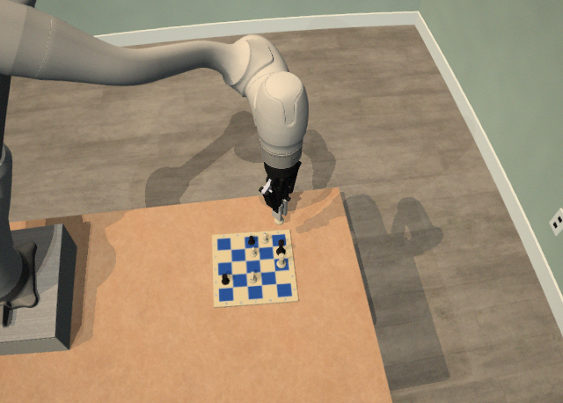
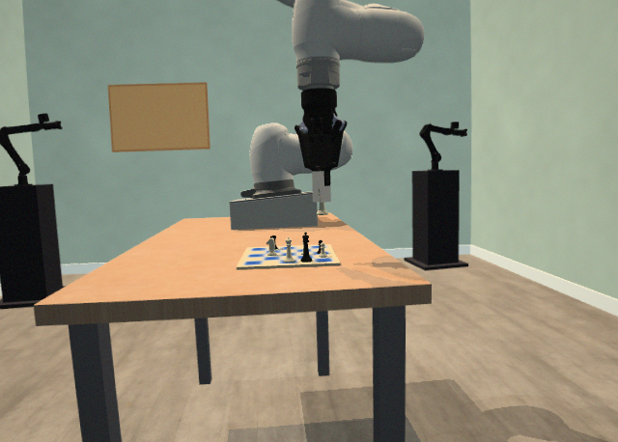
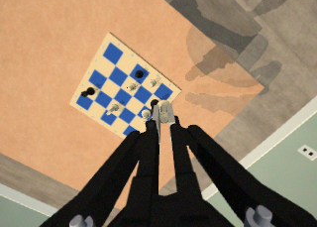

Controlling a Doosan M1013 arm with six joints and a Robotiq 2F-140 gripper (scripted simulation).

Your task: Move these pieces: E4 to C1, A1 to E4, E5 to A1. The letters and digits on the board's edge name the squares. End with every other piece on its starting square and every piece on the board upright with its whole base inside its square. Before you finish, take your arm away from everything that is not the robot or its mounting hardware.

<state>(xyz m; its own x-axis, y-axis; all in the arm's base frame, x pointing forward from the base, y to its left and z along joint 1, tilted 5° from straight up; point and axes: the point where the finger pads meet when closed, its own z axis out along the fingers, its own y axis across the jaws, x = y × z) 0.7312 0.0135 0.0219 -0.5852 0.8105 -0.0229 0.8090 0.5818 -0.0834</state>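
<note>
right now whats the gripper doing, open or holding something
Gripper: shut on a white chess piece, lifted above the table just past the board's far edge.
</note>
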